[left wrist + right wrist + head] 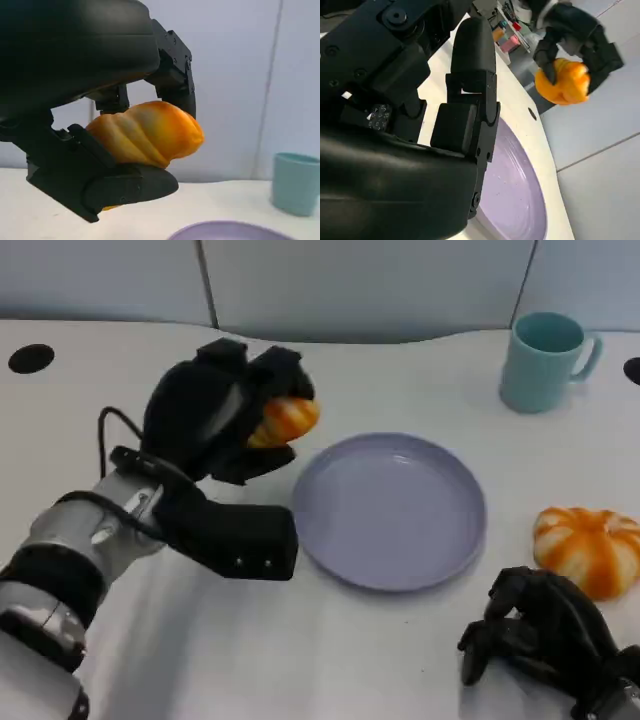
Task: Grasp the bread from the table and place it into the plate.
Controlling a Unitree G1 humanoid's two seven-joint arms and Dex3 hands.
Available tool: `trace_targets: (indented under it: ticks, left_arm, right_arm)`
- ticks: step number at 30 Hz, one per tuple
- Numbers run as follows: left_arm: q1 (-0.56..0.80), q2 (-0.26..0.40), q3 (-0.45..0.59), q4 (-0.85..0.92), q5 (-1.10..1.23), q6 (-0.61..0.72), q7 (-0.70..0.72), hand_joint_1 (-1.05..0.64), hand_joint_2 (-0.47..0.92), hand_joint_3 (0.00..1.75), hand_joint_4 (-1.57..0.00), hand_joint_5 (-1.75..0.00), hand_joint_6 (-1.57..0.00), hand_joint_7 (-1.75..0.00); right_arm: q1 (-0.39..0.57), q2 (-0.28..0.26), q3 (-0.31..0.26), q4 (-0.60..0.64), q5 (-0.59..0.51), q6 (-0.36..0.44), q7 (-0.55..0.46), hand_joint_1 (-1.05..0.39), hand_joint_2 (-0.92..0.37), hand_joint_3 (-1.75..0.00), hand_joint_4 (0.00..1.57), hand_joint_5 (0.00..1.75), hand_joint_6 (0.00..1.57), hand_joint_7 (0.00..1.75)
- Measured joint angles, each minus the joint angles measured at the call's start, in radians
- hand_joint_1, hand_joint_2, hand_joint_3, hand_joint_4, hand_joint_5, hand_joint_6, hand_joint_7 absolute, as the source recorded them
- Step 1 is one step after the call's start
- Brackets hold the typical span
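Left hand (215,415) grips the bread (284,421), a glossy orange-yellow ridged roll, raised above the white table (200,660) just left of the lavender plate (390,510) and not yet over it. Right hand (540,635) hovers above the table near the plate's right rim with fingers curled in, holding nothing. A second orange-and-white striped roll (590,548) lies just beside that hand; a teal mug (545,360) stands beyond the plate.

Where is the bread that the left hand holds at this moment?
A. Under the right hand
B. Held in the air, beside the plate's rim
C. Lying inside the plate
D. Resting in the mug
B: the left hand grips the bread off the table, just outside the rim of the plate, which holds nothing.
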Motion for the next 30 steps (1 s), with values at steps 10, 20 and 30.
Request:
trace_targets:
  ticks: [10,20,30]
  left_arm:
    - [-0.052,-0.093,-0.01,0.042,-0.026,-0.123,-0.171,-0.33,0.59,1.09,-0.98,-1.75,-0.79,-1.75]
    - [-0.068,-0.178,-0.021,0.107,-0.027,-0.112,-0.26,-0.3,0.48,1.37,-1.02,-1.75,-0.84,-1.75]
    - [-0.068,-0.217,-0.026,0.146,-0.033,-0.037,-0.35,-0.32,0.55,1.09,-0.76,-1.56,-0.65,-1.38]
  right_arm:
    - [0.018,0.0,0.006,-0.02,-0.009,-0.012,0.003,-1.05,-0.48,-0.01,1.57,0.7,1.57,0.49]
    - [0.029,0.002,0.011,-0.043,-0.008,0.0,-0.007,-1.05,-0.47,0.0,1.57,0.69,1.57,0.46]
    - [0.042,0.006,0.014,-0.067,-0.007,0.018,-0.015,-1.05,-0.46,0.0,1.57,0.68,1.57,0.45]
